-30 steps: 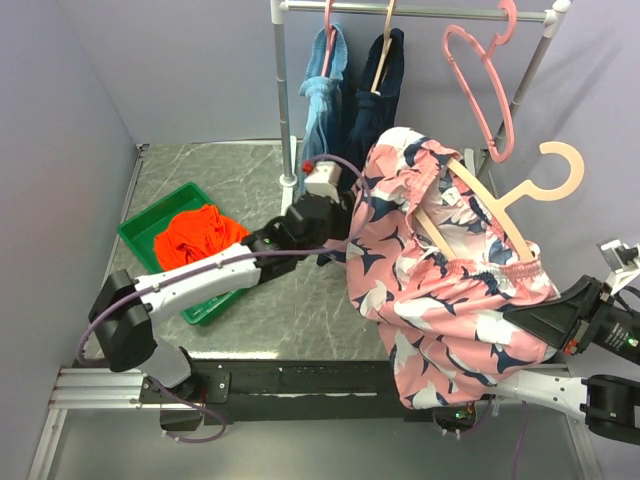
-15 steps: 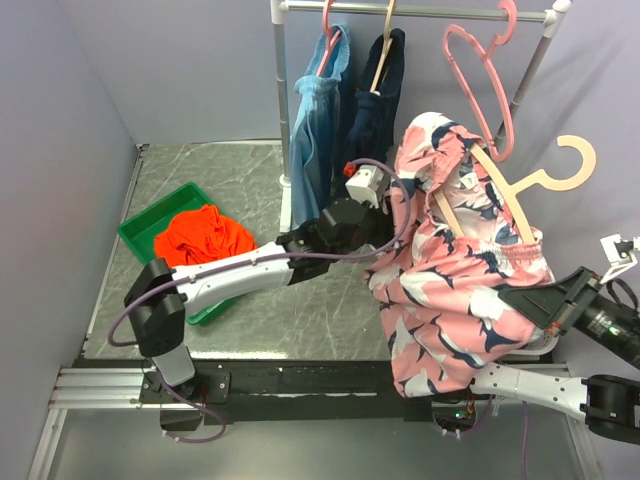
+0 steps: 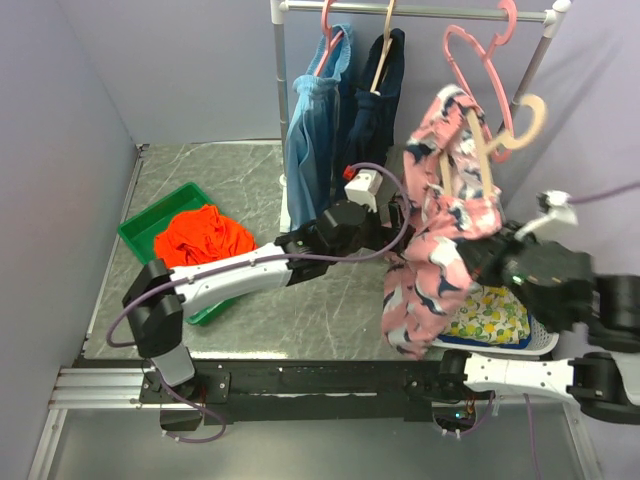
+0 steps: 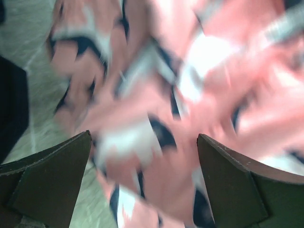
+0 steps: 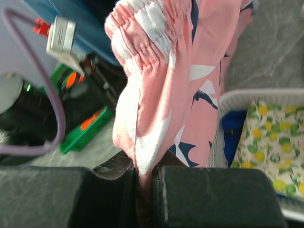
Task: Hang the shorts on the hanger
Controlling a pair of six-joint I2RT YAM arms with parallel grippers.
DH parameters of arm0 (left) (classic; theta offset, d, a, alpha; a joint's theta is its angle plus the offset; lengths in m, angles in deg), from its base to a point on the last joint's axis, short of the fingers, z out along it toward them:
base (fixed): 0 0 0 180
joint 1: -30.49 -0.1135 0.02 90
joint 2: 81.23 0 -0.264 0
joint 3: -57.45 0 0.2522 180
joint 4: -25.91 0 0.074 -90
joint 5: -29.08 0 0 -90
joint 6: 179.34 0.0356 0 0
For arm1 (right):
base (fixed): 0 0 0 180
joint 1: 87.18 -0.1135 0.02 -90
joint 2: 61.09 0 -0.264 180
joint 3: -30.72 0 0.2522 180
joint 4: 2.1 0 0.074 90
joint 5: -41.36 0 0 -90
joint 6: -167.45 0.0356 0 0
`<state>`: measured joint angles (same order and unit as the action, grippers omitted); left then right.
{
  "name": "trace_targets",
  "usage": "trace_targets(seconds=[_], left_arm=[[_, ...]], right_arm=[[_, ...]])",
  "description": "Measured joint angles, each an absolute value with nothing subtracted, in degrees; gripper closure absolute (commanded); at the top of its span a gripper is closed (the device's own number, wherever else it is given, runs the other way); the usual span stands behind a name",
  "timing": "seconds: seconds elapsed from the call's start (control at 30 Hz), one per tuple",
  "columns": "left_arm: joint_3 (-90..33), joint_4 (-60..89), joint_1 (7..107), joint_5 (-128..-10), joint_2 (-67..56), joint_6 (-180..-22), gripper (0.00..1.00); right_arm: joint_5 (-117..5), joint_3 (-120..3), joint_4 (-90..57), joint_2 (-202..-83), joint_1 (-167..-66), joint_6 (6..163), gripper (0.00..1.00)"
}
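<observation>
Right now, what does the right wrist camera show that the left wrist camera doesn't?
Right wrist only: the right fingers pinched shut on the shorts, a white basket holding a lemon-print cloth, and a green tray. Left wrist only: the left fingers spread wide, gripping nothing. Both: the pink patterned shorts.

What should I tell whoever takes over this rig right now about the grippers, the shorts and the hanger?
Left gripper: open, jaws wide, facing the shorts, gripping nothing.
Right gripper: shut on a fold of the shorts, holding them in the air.
Wooden hanger: inside the shorts, hook showing beside a pink hanger, below the rail.
Done: shorts draped over the hanger.
Left: probably hang the hanger with the shorts on the rail; only the right grip seems to hold it up, so keep it shut.
</observation>
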<state>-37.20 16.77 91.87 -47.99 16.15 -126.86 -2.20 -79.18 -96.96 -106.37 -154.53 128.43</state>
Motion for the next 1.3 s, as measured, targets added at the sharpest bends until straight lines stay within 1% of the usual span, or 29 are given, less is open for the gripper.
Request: trace_targets(seconds=[0.1, 0.3, 0.47, 0.5, 0.53, 0.77, 1.0, 1.3], left_arm=[[-34.6, 15.4, 91.9, -47.3, 12.3, -126.2, 0.01], [-31.7, 14.9, 92.5, -46.6, 3.0, -125.2, 0.01], [-30.6, 14.4, 93.1, -46.7, -2.1, -124.1, 0.0], [-30.6, 14.3, 93.1, -46.7, -2.6, -123.9, 0.01], [-30.6, 14.1, 93.1, -46.7, -3.2, -123.6, 0.03], [-29.9, 11.8, 93.1, -47.7, -7.8, -122.7, 0.03], [-29.6, 9.0, 93.1, -47.8, -12.7, -121.2, 0.03], [-29.6, 7.8, 93.1, -47.8, -14.9, -119.5, 0.03]], right_arm=[[-0.5, -80.4, -92.8, -112.8, -153.3, 124.1, 1.0], [-7.1, -78.2, -81.7, -120.9, -139.4, 114.7, 1.0], [-13.1, -77.2, -78.1, -124.1, -128.7, 108.7, 1.0], [-14.0, -77.2, -77.6, -124.3, -127.4, 107.7, 1.0], [-15.3, -77.2, -76.9, -124.3, -125.7, 106.5, 1.0], [-25.0, -79.0, -72.9, -127.5, -114.9, 97.3, 1.0], [-28.3, -86.1, -72.7, -134.6, -109.7, 91.8, 1.0], [-28.8, -102.2, -76.5, -141.0, -108.1, 86.4, 1.0]])
